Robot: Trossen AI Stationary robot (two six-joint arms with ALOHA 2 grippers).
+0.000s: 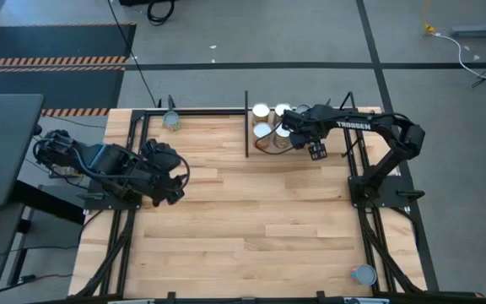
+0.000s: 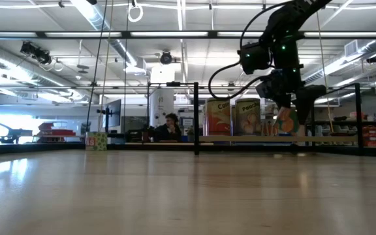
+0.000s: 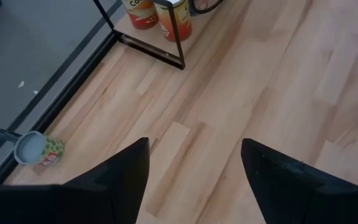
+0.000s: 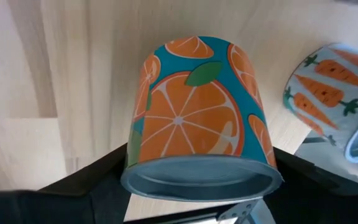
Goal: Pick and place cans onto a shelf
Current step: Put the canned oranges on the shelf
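Right end effector (image 4: 197,186) gripping an orange-print can (image 4: 197,112) over the shelf (image 1: 264,149) at the worktop's (image 1: 243,211) far edge, beside several cans (image 1: 261,112) standing there. Left end effector (image 3: 194,180) hanging released above the worktop's left side.

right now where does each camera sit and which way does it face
high view: above the table, facing straight down; both arms show, right gripper over the shelf.
low view: table-top height, level toward the shelf; right arm drops in.
left wrist: looks past open left gripper to tabletop.
right wrist: right gripper holds orange can.
Shared: high and low views both see the shelf.
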